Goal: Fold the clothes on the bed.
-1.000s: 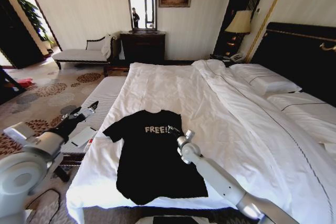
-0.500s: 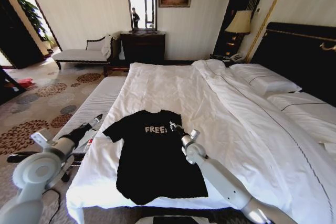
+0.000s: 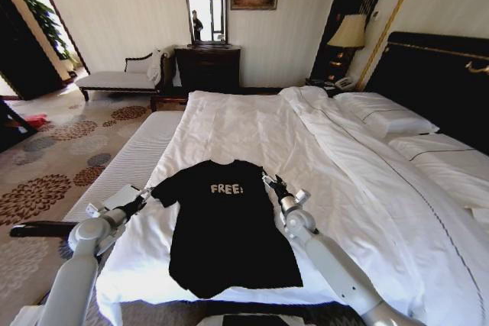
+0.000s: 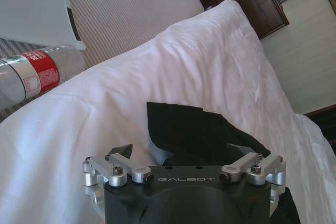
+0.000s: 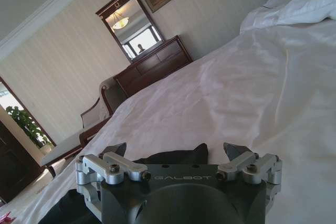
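From the head view, we see one black T-shirt (image 3: pixel 225 223) lying flat near the foot edge of the bed (image 3: pixel 321 150), white duvet open all round it toward twelve o'clock. The left gripper (image 3: pixel 142 201) reaches in at nine o'clock to the shirt's left sleeve, arm stretched low; the right gripper (image 3: pixel 270 183) sits at three o'clock by the right sleeve, arm angled up from the lower right.

At the left wrist, we find the left gripper's (image 4: pixel 181 153) fingers apart, a sleeve of the T-shirt (image 4: pixel 194 132) between them; one bottle (image 4: pixel 34 74) lies beyond the duvet edge.

At the right wrist, the right gripper's (image 5: pixel 176 150) fingers stand apart over the T-shirt's (image 5: pixel 173 157) edge.
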### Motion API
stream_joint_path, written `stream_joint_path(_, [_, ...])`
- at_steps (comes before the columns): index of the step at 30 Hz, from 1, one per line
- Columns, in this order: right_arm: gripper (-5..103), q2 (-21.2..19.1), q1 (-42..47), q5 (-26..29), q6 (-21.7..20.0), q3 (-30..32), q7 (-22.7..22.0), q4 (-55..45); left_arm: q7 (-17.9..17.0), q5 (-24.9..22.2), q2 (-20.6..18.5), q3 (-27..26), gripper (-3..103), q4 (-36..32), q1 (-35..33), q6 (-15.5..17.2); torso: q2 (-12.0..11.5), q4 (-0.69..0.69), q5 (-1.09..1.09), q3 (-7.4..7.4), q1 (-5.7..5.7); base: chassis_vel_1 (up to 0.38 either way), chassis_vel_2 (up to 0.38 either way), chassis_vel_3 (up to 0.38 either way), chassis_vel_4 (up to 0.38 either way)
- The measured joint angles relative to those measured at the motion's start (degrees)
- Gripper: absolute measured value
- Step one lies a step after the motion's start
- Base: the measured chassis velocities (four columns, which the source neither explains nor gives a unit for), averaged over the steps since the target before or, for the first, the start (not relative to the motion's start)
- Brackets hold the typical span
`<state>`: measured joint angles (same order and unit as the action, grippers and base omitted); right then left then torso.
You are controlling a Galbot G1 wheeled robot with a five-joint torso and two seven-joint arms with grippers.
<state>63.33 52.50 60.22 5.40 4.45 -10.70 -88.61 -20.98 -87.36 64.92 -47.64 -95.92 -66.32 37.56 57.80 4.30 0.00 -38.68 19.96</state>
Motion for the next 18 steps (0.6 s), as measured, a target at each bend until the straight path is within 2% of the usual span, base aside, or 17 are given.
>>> stream_joint_path(11, [100,-0.09,-0.33,-0.79,-0.06,-0.48,0.71,0.68,1.72,3.85,1.81,2.16,100,4.74,3.97,-1.06,0.00,0.00,0.00,0.00,0.00,0.000,0.000,0.000,0.000])
stream_joint_path(14, [100,-0.13,-0.49,-0.86,-0.04,-0.61,0.94,0.78,1.95,4.77,2.35,2.58,103,5.39,4.45,-1.44,0.00,0.01,0.00,0.00,0.00,0.000,0.000,0.000,0.000])
stream_joint_path(18, [100,-0.12,-0.73,-0.81,-0.04,-0.75,0.94,1.29,2.47,6.27,3.11,2.92,85,6.53,5.48,-2.12,-0.01,0.01,0.00,0.00,0.01,0.000,0.000,0.000,0.000])
